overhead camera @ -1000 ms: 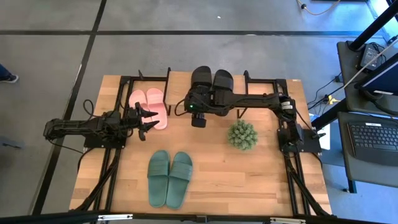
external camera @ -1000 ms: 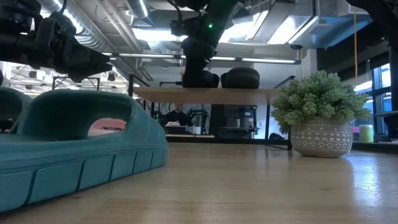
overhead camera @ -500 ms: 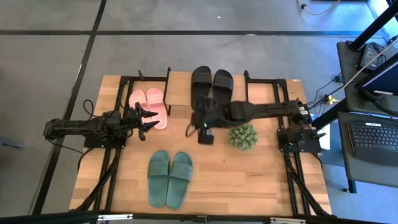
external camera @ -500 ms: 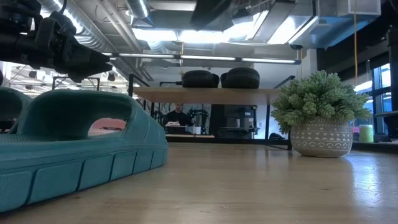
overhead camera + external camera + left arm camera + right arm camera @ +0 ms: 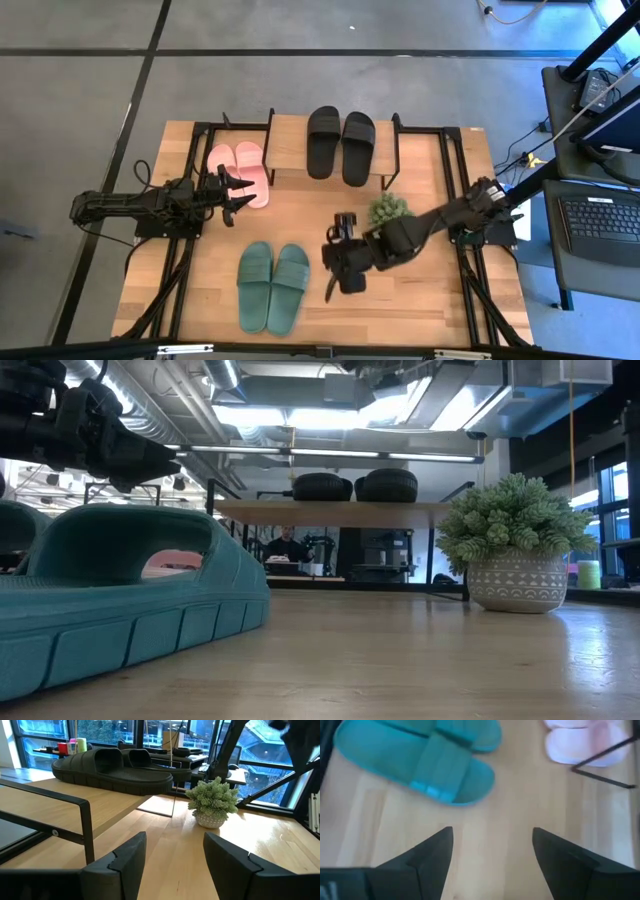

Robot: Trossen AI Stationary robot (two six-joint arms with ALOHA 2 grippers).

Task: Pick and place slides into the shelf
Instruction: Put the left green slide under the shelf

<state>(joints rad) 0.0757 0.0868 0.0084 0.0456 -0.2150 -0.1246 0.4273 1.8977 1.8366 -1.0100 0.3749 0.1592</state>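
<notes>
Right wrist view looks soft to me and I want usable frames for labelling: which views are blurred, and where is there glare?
Right wrist view: motion-blurred throughout, green slides and pink slides smeared. Low view: the near green slide is soft and fills the left, bright ceiling lights wash out the top, the plant is sharper. Left wrist view: crisp black slides, bright windows behind. High view: evenly lit, sharp.

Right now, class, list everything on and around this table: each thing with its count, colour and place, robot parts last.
Black slides: one pair, on the shelf top.
Pink slides: one pair, on the table left of the shelf.
Green slides: one pair, table front.
Shelf: one, light wood, table back.
Plant: one, green, white pot, right of centre.
Table: one, wooden.
Left tool: open, beside pink slides.
Right tool: open, right of green slides.
</notes>
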